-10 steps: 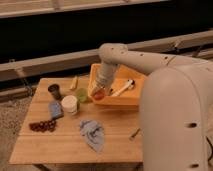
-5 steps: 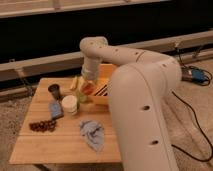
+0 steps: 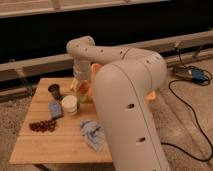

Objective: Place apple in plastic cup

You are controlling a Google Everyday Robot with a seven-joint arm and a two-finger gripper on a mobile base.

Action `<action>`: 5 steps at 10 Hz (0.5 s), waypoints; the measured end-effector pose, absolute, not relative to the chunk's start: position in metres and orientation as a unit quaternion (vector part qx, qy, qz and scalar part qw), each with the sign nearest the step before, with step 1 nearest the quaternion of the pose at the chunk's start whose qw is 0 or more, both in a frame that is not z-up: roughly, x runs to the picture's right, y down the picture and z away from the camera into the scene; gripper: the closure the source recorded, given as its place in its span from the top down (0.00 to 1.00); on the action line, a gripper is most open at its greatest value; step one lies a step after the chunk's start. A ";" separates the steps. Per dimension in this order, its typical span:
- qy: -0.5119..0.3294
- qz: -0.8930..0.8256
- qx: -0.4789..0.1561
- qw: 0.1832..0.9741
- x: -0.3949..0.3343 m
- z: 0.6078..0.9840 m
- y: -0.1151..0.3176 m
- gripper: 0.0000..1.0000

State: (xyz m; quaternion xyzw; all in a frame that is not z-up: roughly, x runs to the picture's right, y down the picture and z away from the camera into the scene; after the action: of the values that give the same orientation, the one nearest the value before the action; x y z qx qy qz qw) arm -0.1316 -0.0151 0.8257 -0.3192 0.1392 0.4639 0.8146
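The gripper (image 3: 82, 86) hangs over the back of the table (image 3: 55, 145) with its fingers closed on the apple (image 3: 84, 89), and it should get the apple right above the pale plastic cup (image 3: 80, 98) just below before letting go.

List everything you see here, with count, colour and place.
table: 1, light wood, centre
apple: 1, red-orange, at the gripper
plastic cup: 1, pale green, right of tub
dark cup: 1, brown-black, back left
tub: 1, white, mid-table
packet: 1, blue, left of tub
grapes: 1 cluster, dark red, front left
cloth: 1, blue-grey, front
bin: 1, orange, behind arm
arm: 1, white, right foreground
gripper: 1, pale, by the apple
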 end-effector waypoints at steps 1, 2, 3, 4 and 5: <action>0.144 0.453 -0.287 0.832 -0.138 0.830 -0.015 0.00; 0.149 0.444 -0.270 0.841 -0.143 0.834 -0.014 0.00; 0.149 0.439 -0.257 0.848 -0.149 0.837 -0.016 0.00; 0.151 0.438 -0.253 0.850 -0.146 0.840 -0.020 0.00; 0.151 0.436 -0.248 0.852 -0.144 0.842 -0.024 0.00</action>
State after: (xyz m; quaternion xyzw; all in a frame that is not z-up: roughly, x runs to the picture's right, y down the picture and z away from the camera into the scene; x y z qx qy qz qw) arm -0.1438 -0.0239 0.8424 -0.2479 0.1511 0.4358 0.8519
